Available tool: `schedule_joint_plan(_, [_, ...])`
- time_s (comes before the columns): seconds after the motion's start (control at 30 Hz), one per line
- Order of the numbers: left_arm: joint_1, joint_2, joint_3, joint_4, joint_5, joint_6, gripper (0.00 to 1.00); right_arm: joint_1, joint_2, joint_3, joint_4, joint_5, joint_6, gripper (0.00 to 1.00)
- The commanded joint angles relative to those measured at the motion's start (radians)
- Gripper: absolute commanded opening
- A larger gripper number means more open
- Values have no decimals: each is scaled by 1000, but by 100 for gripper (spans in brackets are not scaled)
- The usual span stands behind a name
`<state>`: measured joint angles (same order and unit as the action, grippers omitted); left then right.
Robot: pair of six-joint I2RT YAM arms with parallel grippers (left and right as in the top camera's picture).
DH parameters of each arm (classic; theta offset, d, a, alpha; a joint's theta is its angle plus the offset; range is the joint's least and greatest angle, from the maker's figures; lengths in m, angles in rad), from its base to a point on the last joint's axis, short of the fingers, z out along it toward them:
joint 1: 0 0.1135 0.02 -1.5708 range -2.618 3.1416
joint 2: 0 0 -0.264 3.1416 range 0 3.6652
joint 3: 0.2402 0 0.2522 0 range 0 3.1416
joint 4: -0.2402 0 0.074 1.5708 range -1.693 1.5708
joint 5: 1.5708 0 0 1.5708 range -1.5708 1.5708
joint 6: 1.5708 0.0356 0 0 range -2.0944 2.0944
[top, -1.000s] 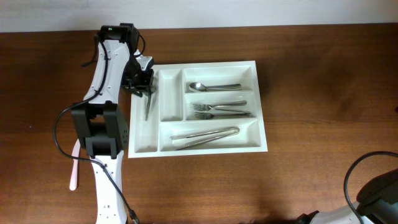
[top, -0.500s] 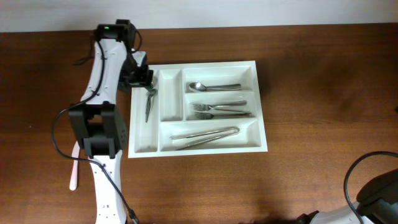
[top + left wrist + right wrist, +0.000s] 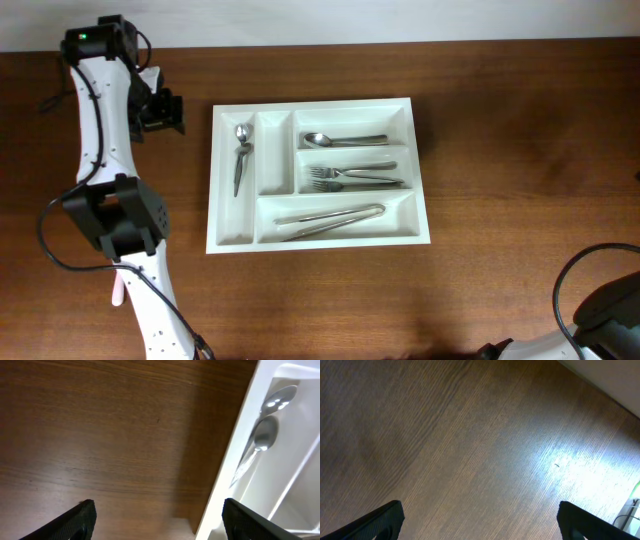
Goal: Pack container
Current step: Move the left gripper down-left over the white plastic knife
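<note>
The table [image 3: 500, 120] is brown wood with a fine, visible grain and a soft sheen, the tray [image 3: 330, 103] is smooth, faintly glossy white plastic, and the cutlery [image 3: 345, 178] is polished, brightly reflective metal.

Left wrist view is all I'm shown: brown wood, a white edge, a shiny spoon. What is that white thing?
Observer: A white tray with five compartments; your spoon lies with another in the far-left one.
Operator: Anything else in it?
Observer: A third spoon, forks below it, and tongs in the long slot nearest the robot.
Operator: Where is my gripper?
Observer: The left gripper is open, beside the tray's far-left corner, over the table.
</note>
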<state>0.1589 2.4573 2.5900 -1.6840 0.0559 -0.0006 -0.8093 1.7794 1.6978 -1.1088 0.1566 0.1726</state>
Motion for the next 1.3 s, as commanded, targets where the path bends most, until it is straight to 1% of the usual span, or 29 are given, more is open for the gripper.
schedule_joint_plan(0.0, [9, -120, -33, -4, 27, 17, 83, -3, 1, -8, 2, 5, 3, 99])
schedule_joint_plan(0.1, [10, -202, -136, -4, 26, 40, 83, -3, 1, -8, 2, 5, 3, 98])
schedule_joint_plan(0.17, [10, -269, -236, -4, 10, 58, 83, -3, 1, -8, 2, 5, 3, 99])
schedule_joint_plan(0.27, [11, -375, -425, -4, -59, 58, 83, -3, 1, -8, 2, 5, 3, 99])
schedule_joint_plan(0.4, [31, -481, -703, 16, -71, 61, 84, -3, 1, -8, 2, 5, 3, 99])
schedule_joint_plan(0.57, [76, -521, -1040, 136, -68, 61, 87, -3, 1, -8, 2, 5, 3, 99])
schedule_joint_plan(0.63, [93, -520, -1158, 216, -68, 61, 87, -3, 1, -8, 2, 5, 3, 99])
schedule_joint_plan(0.67, [101, -520, -1206, 260, -71, 61, 98, -3, 1, -8, 2, 5, 3, 99])
schedule_joint_plan(0.73, [117, -520, -1295, 348, -86, 61, 99, -3, 1, -8, 2, 5, 3, 99])
schedule_joint_plan(0.83, [132, -520, -1354, 416, -107, 62, 99, -3, 1, -8, 2, 5, 3, 99])
schedule_joint_plan(0.9, [134, -520, -1357, 432, -145, 61, 99, -3, 1, -8, 2, 5, 3, 99])
schedule_joint_plan(1.1, [134, -520, -1356, 527, -156, 63, 99, -3, 1, -8, 2, 5, 3, 99])
schedule_joint_plan(1.27, [134, -520, -1356, 651, -184, 131, 99, -3, 1, -8, 2, 5, 3, 99])
